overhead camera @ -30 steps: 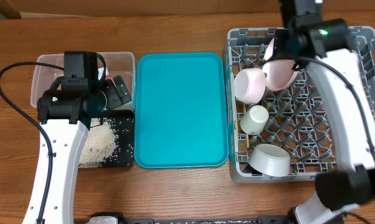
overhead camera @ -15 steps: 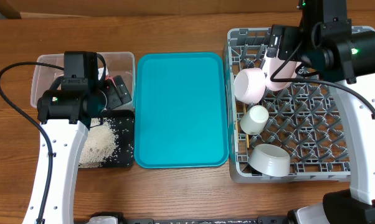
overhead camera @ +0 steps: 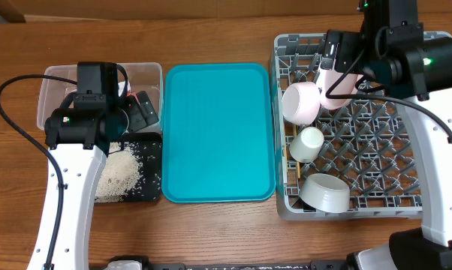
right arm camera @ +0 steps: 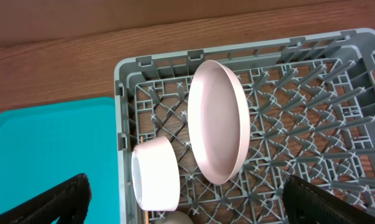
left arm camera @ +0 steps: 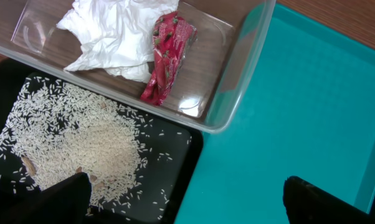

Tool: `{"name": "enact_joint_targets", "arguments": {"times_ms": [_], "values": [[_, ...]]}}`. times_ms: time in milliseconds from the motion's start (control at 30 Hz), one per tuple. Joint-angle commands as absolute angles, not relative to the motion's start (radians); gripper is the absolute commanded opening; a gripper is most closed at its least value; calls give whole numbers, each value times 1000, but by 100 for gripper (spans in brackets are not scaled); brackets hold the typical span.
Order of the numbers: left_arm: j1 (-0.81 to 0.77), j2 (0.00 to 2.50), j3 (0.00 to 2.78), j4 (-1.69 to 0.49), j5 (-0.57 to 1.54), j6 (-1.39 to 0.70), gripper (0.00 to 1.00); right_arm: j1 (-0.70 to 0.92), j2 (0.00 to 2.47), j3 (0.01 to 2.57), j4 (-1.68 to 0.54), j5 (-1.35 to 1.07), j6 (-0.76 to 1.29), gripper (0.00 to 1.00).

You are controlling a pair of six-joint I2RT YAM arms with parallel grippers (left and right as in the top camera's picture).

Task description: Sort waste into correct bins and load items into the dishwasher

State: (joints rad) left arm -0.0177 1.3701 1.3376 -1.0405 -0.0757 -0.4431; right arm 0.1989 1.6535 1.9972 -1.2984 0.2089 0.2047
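Observation:
The grey dish rack [overhead camera: 429, 161] holds the pale pink plate [overhead camera: 339, 88] standing on edge, a white bowl [overhead camera: 301, 103] on its side, the small white cup [overhead camera: 308, 142] and another white bowl [overhead camera: 325, 193]. Thin wooden chopsticks [overhead camera: 291, 161] lie by the rack's left wall. My right gripper [right arm camera: 187, 205] is open and empty above the plate [right arm camera: 217, 118] and bowl [right arm camera: 156, 174]. My left gripper [left arm camera: 187, 205] is open and empty over the black tray's edge. The clear tub [left arm camera: 237, 74] holds the white napkin [left arm camera: 109, 31] and red wrapper [left arm camera: 166, 56]. Rice [left arm camera: 81, 143] lies in the black tray [left arm camera: 175, 168].
The flat teal tray [overhead camera: 218, 131] lies between the bins and the rack; it also shows in the left wrist view [left arm camera: 299, 93] and the right wrist view [right arm camera: 50, 143]. My left arm's black cable [overhead camera: 16, 112] loops at the far left above the wooden table.
In the first half second the right arm shifted right and back from the pink plate, which stays on edge in the rack. Since then nothing has moved. The left arm is still.

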Motion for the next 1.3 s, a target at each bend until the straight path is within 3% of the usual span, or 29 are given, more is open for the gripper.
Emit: {"name": "enact_joint_targets", "arguments": {"times_ms": [0, 700, 1267], "values": [[-15, 1369, 1352, -1040, -78, -442, 100, 202, 1607, 2009, -1295, 204, 202, 100], [-15, 1369, 1352, -1040, -78, -442, 100, 202, 1044, 2009, -1296, 204, 202, 100], [-15, 1369, 1352, -1040, -78, -442, 100, 201, 807, 1965, -1434, 206, 213, 100]]}}
